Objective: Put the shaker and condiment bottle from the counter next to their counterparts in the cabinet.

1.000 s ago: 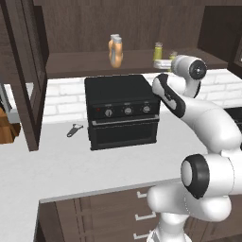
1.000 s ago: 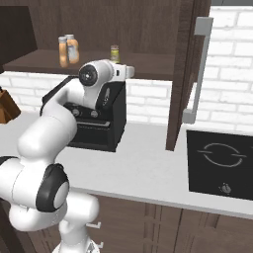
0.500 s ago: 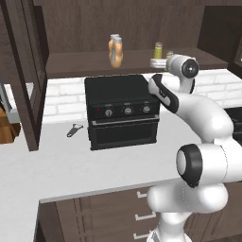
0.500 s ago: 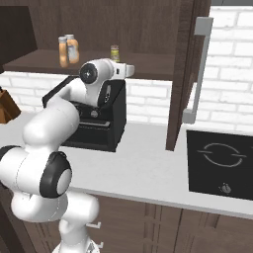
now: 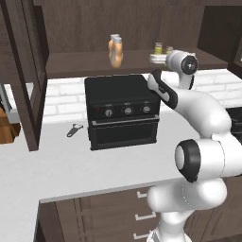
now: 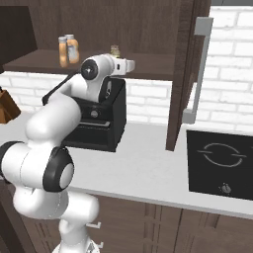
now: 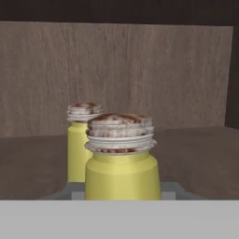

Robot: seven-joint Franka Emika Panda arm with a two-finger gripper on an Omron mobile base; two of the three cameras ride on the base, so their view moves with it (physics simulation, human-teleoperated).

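Note:
In the hand view a yellow-olive shaker [image 7: 122, 175] with a grey cap stands right in front of the camera, with my gripper [image 7: 122, 189] shut on it. Its twin shaker [image 7: 77, 149] stands just behind it to the left on the cabinet shelf [image 7: 200, 158]. From the left base view my hand [image 5: 158, 58] reaches onto the shelf [image 5: 80, 61] beside the shakers [image 5: 159, 47]. Two orange-tan condiment bottles [image 5: 115, 51] stand together further left on the shelf, also seen as bottles [image 6: 67, 49] in the right base view. Whether the held shaker rests on the shelf is hidden.
A black toaster oven [image 5: 122, 111] sits on the white counter [image 5: 71, 165] under the shelf and my forearm. A small dark utensil [image 5: 73, 130] lies left of it. An open cabinet door [image 6: 185, 74] hangs at the right, and a cooktop [image 6: 220, 160] lies beyond.
My wrist has shifted a little to the left along the shelf. The bottles and the far shaker have not moved, and the gripper stays shut.

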